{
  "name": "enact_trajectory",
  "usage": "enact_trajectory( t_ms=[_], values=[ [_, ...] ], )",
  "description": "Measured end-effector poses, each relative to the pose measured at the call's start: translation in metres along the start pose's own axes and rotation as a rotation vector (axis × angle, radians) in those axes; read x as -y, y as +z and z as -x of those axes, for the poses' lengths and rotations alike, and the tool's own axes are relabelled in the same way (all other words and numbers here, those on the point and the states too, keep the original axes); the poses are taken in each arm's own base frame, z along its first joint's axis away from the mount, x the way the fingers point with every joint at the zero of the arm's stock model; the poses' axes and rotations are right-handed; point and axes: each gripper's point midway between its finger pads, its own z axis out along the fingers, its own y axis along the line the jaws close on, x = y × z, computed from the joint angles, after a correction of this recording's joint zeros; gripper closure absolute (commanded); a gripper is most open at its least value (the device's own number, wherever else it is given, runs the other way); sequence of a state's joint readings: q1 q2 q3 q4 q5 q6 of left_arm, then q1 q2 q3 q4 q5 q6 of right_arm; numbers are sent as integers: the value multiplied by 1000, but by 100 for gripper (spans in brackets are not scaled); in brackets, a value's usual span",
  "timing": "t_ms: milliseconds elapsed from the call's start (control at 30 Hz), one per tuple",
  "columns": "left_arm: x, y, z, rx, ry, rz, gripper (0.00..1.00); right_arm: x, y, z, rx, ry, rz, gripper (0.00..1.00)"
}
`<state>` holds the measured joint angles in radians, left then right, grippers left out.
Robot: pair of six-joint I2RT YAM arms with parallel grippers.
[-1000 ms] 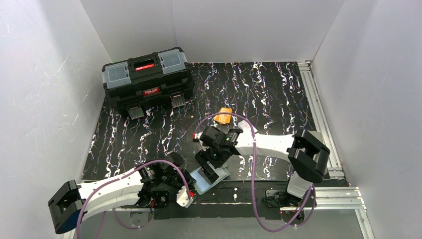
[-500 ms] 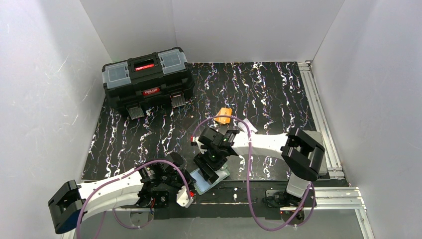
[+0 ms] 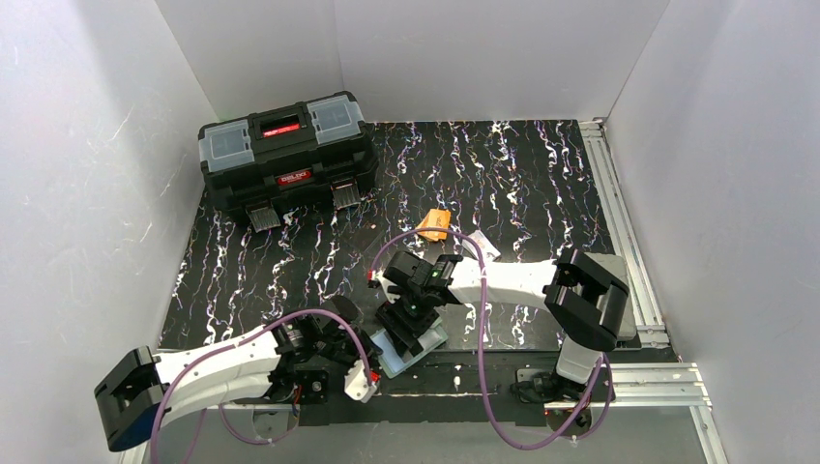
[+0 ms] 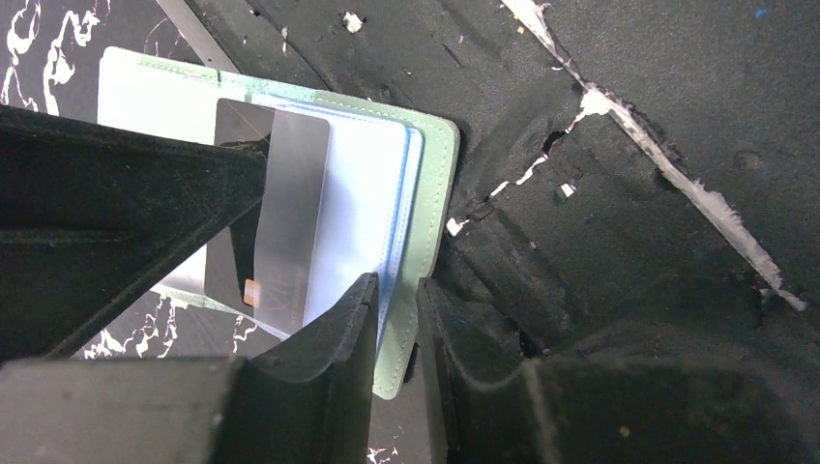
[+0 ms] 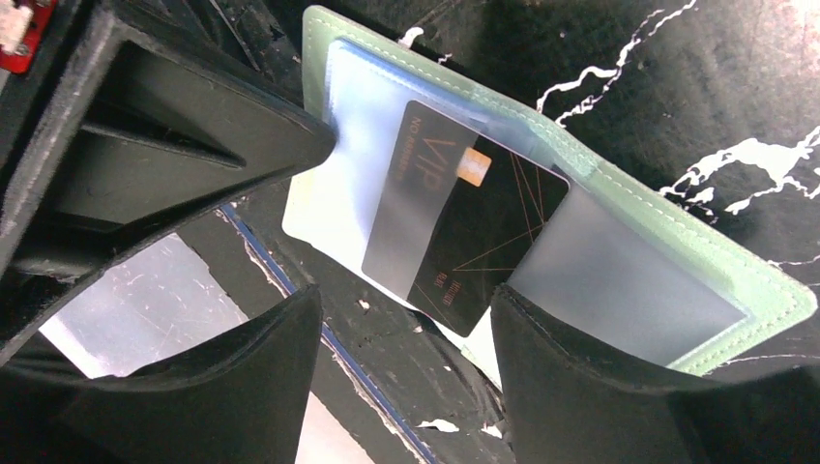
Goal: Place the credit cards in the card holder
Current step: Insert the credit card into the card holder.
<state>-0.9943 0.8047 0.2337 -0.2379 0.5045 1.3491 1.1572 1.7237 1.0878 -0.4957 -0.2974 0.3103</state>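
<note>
The mint-green card holder lies open at the mat's near edge. It also shows in the left wrist view and the right wrist view. A black VIP card with a gold chip sits partly inside its clear sleeve, about half of it sticking out; it also shows in the left wrist view. My left gripper is shut on the holder's edge. My right gripper is open, its jaws straddling a free corner of the card. The orange card lies flat further back. I cannot make out a white card.
A big black toolbox stands at the back left. Aluminium rails run along the right side and the near edge. White walls close in the mat on three sides.
My right gripper has moved a little nearer, over the card holder. The left arm and the orange card have stayed put.
</note>
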Motion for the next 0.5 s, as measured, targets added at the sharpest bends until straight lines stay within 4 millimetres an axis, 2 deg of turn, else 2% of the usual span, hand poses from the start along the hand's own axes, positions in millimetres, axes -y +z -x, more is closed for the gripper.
enact_trajectory(
  t_ms=[333, 500],
  values=[
    [-3, 2, 1, 5, 0, 7, 81, -7, 3, 0, 10, -6, 52, 33],
    [-4, 3, 1, 7, -2, 10, 81, -5, 1, 2, 22, -5, 46, 30]
  ],
)
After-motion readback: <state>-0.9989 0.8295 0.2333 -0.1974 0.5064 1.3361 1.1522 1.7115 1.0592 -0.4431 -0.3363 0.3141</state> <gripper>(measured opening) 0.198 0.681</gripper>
